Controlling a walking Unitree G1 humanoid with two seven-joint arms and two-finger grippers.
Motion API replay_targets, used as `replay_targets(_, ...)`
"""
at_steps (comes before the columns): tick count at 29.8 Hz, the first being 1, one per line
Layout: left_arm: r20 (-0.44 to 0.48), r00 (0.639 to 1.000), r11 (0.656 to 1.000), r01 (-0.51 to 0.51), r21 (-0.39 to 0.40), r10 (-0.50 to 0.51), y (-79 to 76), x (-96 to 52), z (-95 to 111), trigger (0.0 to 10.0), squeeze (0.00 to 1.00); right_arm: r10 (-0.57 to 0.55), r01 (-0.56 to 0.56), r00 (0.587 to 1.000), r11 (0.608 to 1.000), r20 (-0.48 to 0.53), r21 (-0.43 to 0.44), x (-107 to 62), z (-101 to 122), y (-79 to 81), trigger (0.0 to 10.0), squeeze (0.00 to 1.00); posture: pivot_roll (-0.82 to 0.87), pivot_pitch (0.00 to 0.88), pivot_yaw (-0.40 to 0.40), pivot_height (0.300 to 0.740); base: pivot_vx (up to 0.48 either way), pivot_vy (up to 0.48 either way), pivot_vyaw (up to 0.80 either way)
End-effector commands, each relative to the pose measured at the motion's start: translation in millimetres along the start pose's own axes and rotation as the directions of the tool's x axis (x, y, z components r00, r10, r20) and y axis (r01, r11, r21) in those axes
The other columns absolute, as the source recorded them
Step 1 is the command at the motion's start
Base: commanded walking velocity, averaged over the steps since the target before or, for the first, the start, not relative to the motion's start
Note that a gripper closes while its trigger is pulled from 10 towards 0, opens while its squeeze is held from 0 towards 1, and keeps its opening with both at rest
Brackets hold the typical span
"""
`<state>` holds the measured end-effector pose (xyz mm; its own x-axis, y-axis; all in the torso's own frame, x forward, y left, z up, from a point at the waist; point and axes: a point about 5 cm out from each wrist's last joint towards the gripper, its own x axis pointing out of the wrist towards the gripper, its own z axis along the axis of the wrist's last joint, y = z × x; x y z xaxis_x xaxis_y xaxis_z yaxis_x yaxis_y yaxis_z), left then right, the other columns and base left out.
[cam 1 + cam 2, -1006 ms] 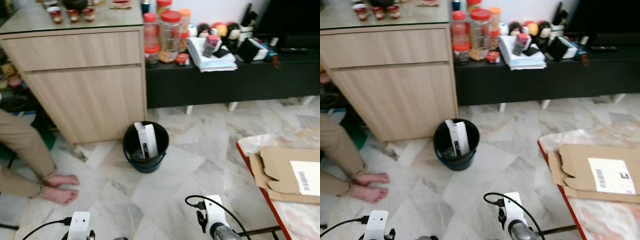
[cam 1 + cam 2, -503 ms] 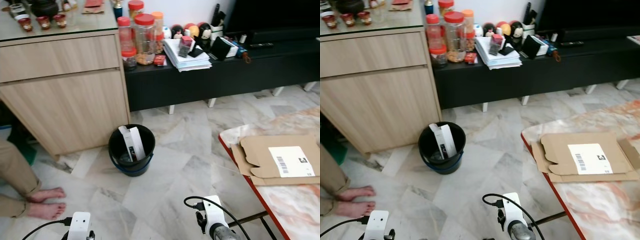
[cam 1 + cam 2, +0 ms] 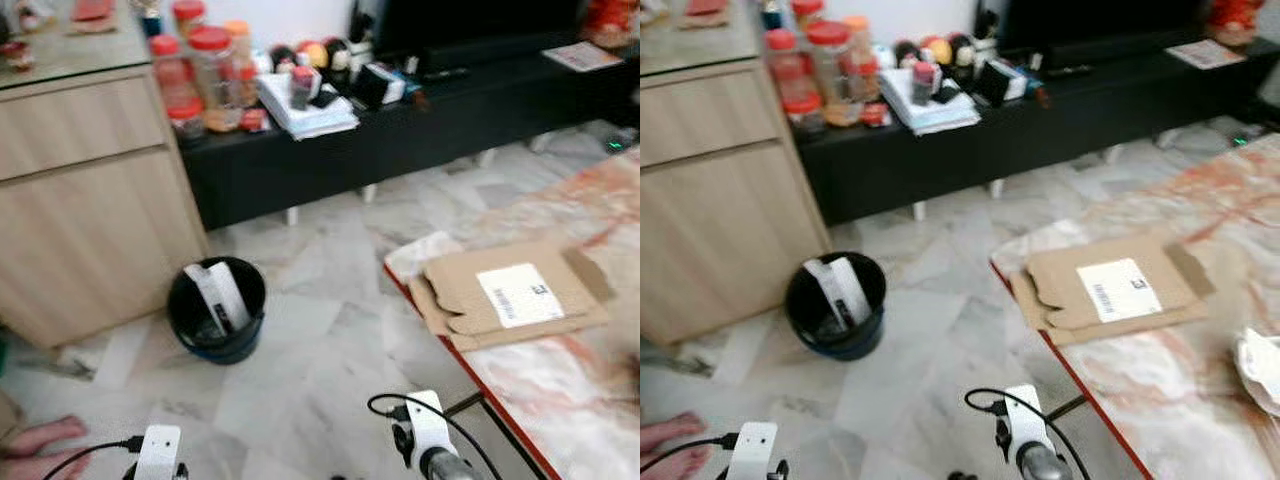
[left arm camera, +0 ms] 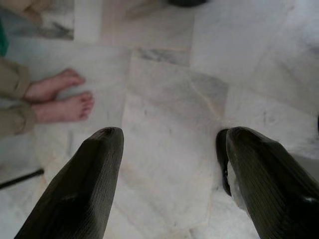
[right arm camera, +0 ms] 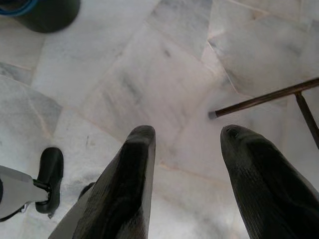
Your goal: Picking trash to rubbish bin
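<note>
A black rubbish bin [image 3: 216,312] stands on the marble floor in front of a wooden cabinet [image 3: 80,210], with white packaging [image 3: 218,296] sticking up inside it. A flattened cardboard box [image 3: 510,295] with a white label lies on the marble table [image 3: 560,390] to the right. Something crumpled and white [image 3: 1262,365] sits at the table's right side. Both arms hang low over the floor. My left gripper [image 4: 169,137] is open with nothing between its fingers. My right gripper [image 5: 187,132] is also open and holds nothing, and the bin [image 5: 45,12] lies ahead of it.
A person's bare feet [image 4: 60,99] rest on the floor to my left. A low black bench [image 3: 400,130] along the wall carries jars, papers and small items. The table's dark metal leg bar [image 5: 259,99] runs close to my right gripper. Open floor lies between bin and table.
The whole picture has shifted: the camera has turned right, so the bin sits further left and more of the table shows. Both grippers stay open and low.
</note>
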<state>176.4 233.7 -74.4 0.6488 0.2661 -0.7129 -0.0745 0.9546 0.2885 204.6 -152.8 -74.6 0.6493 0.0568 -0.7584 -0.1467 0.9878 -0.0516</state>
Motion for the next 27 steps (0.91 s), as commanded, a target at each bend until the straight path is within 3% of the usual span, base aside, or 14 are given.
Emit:
replay_targets(1, -0.042, 0.999, 1.000, 0.000, 0.010, 0.000, 1.9, -2.8, -11.7, 10.0, 0.00, 0.020, -0.020, 1.000, 1.000, -0.021, -0.012, -0.4, -3.9, 4.6, 10.0, 0.00, 0.16, 0.135, -0.027, 0.740, 0.000, 0.000, -0.73)
replay_targets(12, -0.032, 0.999, 0.999, 0.009, 0.039, -0.008, 1.4, -2.7, -10.5, 10.0, 0.00, 0.036, -0.036, 0.999, 0.999, -0.028, -0.029, -0.4, -4.7, 7.0, 10.0, 0.00, 0.16, 0.120, -0.024, 0.740, 0.000, -0.031, -0.72)
replay_targets(16, -0.038, 0.999, 0.999, 0.010, 0.039, -0.008, 1.5, -2.6, -11.0, 10.0, 0.00, 0.036, -0.037, 0.999, 0.999, -0.029, -0.031, -0.4, -4.9, 7.0, 10.0, 0.00, 0.16, 0.111, -0.023, 0.740, 0.000, -0.369, -0.71)
replay_targets(27, -0.043, 0.999, 1.000, 0.014, 0.020, -0.014, 0.5, -2.2, -10.1, 10.0, 0.00, 0.035, -0.036, 0.999, 0.999, -0.032, -0.034, -0.1, -4.0, 5.8, 10.0, 0.00, 0.16, 0.110, -0.031, 0.740, 0.000, 0.000, -0.69)
